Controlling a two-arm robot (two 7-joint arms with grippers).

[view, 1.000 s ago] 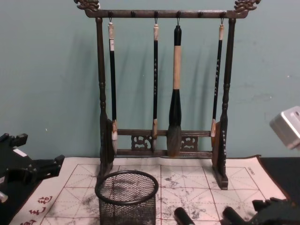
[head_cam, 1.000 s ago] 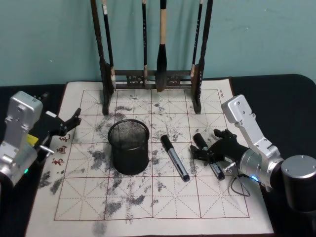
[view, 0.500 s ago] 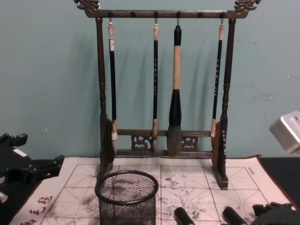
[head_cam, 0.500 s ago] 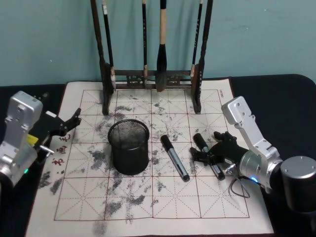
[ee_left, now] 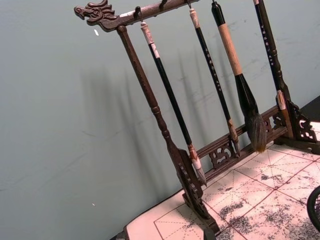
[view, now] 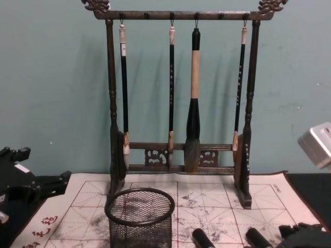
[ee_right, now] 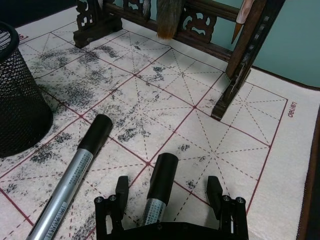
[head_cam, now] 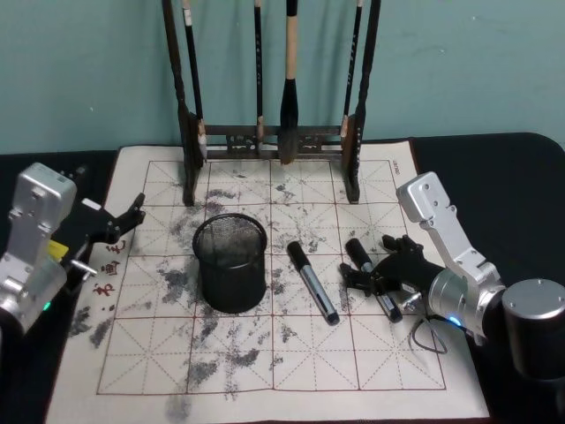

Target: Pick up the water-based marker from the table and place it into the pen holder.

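Note:
Two black-capped, grey-barrelled water-based markers lie on the ink-stained practice mat point(head_cam: 291, 353). One marker point(head_cam: 312, 283) rests just right of the pen holder point(head_cam: 230, 263), a black wire-mesh cup that stands upright. The other marker point(head_cam: 369, 276) lies between the fingers of my right gripper point(head_cam: 372, 265), which is open and low over the mat. In the right wrist view this marker point(ee_right: 159, 187) sits between the two spread fingers point(ee_right: 121, 192), not touching either, and the pen holder point(ee_right: 17, 100) stands off to one side. My left gripper point(head_cam: 124, 221) is parked, open, at the mat's left edge.
A tall dark wooden brush rack point(head_cam: 274, 132) with several hanging brushes stands at the back of the mat, behind the pen holder. The table around the mat is black. The front part of the mat holds only ink stains.
My right gripper has sunk slightly lower around the right marker. The markers, the pen holder and the left arm have not moved.

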